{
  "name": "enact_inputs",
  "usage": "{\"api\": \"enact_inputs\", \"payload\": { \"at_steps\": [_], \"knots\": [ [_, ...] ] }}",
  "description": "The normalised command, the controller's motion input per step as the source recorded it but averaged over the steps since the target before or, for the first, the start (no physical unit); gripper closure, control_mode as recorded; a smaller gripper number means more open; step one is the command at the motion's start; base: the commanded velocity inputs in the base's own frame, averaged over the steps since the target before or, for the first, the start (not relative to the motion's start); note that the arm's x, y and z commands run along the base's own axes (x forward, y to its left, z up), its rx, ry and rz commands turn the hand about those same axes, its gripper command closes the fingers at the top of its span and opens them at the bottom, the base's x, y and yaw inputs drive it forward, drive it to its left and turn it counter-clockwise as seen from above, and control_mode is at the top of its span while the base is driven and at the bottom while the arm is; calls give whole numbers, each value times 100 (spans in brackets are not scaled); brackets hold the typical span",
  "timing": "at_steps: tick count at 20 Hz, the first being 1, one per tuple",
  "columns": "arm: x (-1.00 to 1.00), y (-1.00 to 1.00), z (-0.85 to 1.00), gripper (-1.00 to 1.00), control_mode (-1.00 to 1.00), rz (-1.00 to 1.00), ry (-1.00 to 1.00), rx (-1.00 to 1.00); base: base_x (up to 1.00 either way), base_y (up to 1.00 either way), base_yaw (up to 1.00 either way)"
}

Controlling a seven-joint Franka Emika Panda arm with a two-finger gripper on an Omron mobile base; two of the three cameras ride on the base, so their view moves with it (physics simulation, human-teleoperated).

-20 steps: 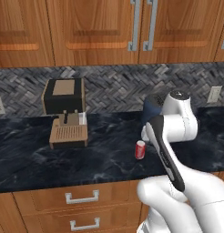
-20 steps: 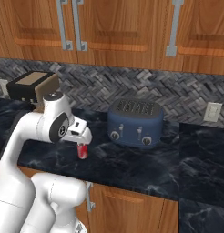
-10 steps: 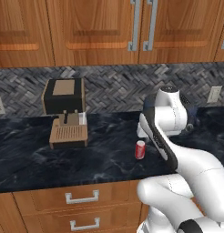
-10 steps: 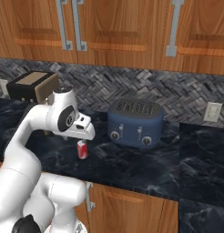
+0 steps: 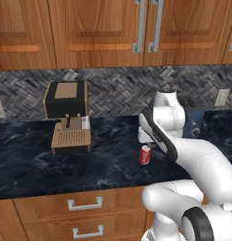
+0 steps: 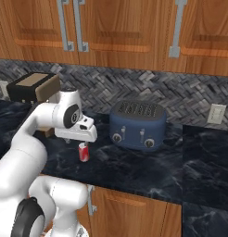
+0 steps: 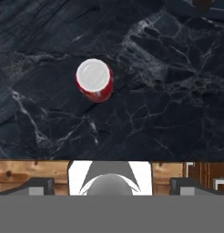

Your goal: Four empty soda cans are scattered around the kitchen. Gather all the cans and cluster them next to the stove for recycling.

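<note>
Black marbled stone counter (image 5: 33, 164) carrying a navy-blue metal toaster (image 6: 136, 124) and one small upright red soda can with a silvery top (image 7: 94, 80), standing near the counter's front edge. Risk: an off-centre descent could tip the light can and roll it off. Two-finger gripper (image 7: 111, 184) spread fully, holding and touching nothing.

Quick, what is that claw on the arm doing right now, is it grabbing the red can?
Gripper: open, holding nothing; it hangs above the upright red soda can, which stands free on the black counter.
</note>
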Motion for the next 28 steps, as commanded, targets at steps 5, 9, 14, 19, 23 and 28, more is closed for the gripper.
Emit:
{"api": "enact_inputs", "payload": {
  "at_steps": [5,9,14,19,23,28],
  "knots": [
    [13,0,-10,-100,-100,1,2,0,0,0,0],
    [15,0,-12,-100,-100,2,0,0,0,0,0],
    [18,0,-19,-100,-100,2,0,1,0,0,0],
    [20,0,-16,-100,-100,3,0,2,0,0,0],
    [22,0,-9,-100,-100,3,0,2,0,0,0],
    [22,2,-8,-100,-100,2,0,2,0,0,0]
  ]
}}
